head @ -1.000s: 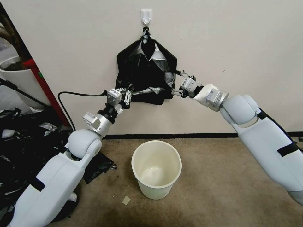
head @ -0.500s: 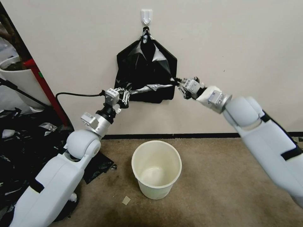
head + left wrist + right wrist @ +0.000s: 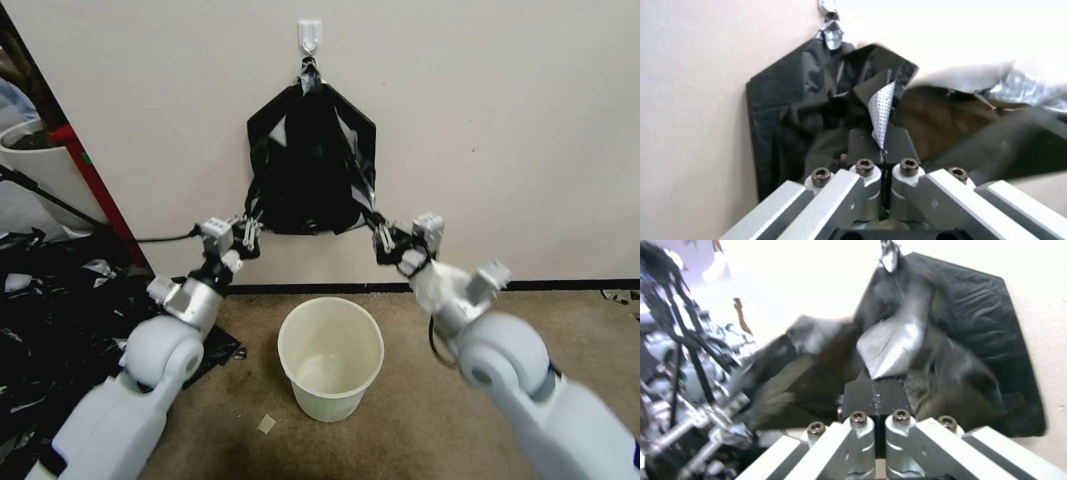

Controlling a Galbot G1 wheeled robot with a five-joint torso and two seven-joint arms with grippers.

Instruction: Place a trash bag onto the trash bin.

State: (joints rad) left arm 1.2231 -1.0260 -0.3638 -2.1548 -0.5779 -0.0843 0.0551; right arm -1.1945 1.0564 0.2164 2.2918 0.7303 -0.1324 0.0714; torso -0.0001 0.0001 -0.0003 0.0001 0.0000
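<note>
Glossy, wrinkled trash bag (image 3: 310,180) stretched between both tools.

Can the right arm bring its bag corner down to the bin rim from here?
Probably yes: right gripper, shut on the trash bag, hangs above the trash bin; open space between. The bag's top is tied at the hook.

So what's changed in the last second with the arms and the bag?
Both grippers, left gripper and right gripper, have moved level, each shut on a lower corner of the trash bag, pulling it away from the wall hook. The trash bin stayed put.
</note>
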